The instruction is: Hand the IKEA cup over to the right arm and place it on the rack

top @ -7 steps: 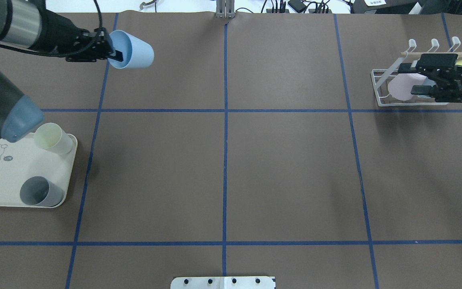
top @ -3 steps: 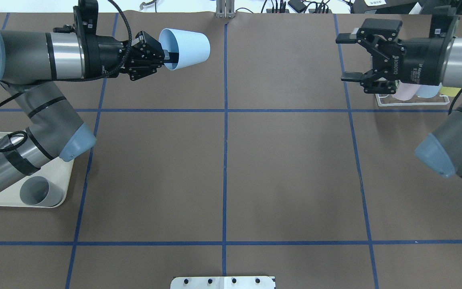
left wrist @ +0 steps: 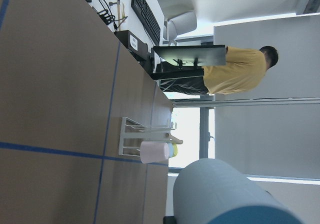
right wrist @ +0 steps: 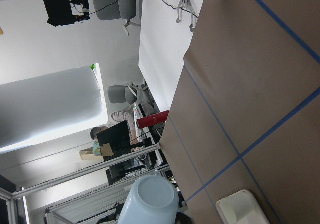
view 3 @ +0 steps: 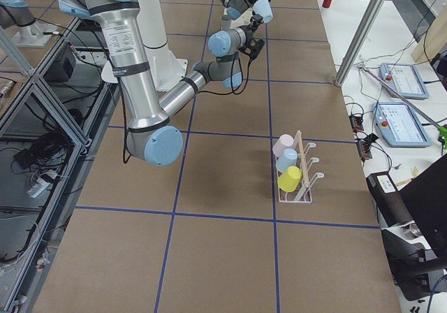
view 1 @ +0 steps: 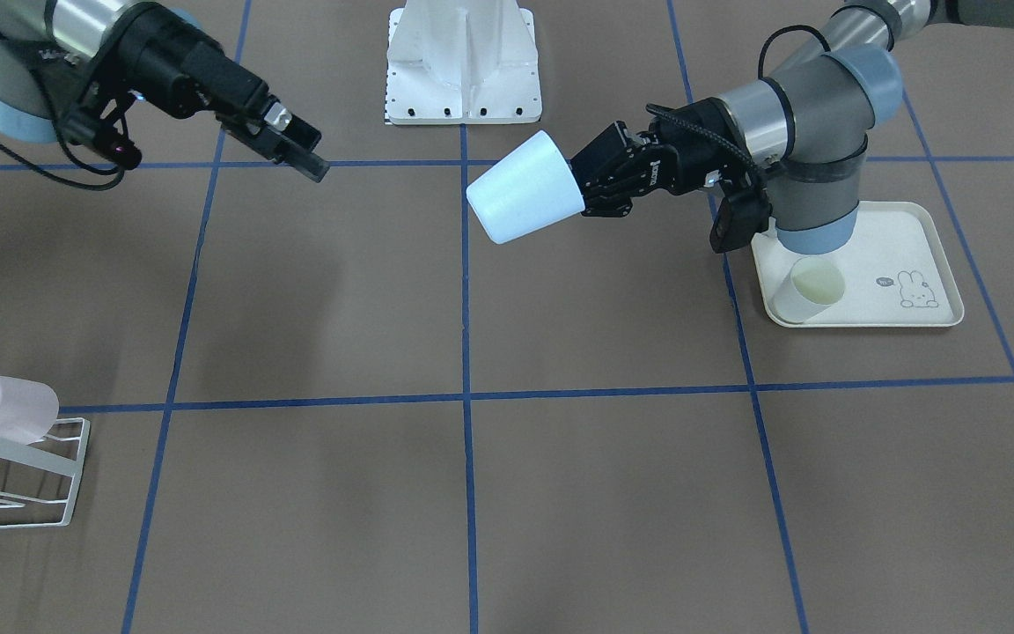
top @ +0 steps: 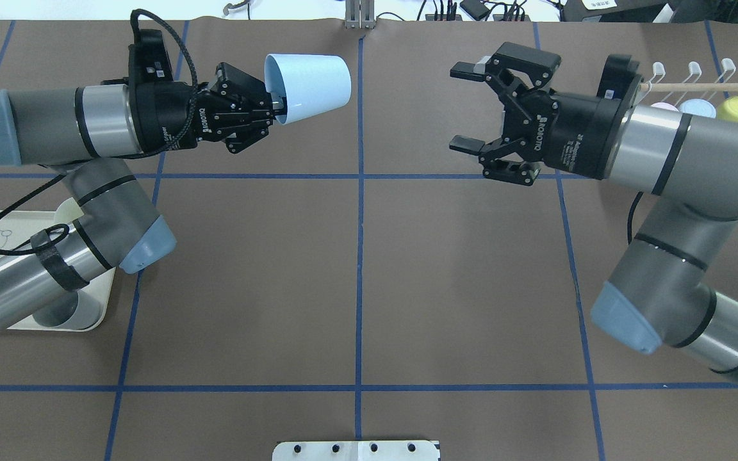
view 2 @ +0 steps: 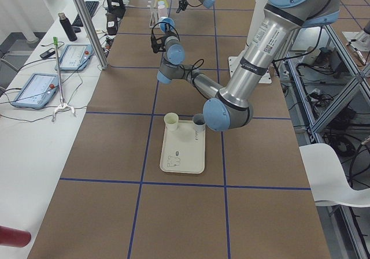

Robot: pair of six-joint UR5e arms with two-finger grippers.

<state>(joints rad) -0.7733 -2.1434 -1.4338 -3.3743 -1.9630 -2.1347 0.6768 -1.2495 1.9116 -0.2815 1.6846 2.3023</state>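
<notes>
Here, left end effector (top: pixel 276 106) pinching pale blue cup (top: pixel 314 80) by rim, right end effector (top: pixel 462 105) spread, lettered ROBOTIQ.

L hand (top: pixel 275 106) w/ cup (top: pixel 310 86) & R hand (top: pixel 462 105) moved nearer centre.

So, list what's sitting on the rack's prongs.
The rack holds three cups: a pink cup, a blue cup and a yellow cup. Overhead, the right arm hides its base and much of the pink and blue cups.
</notes>
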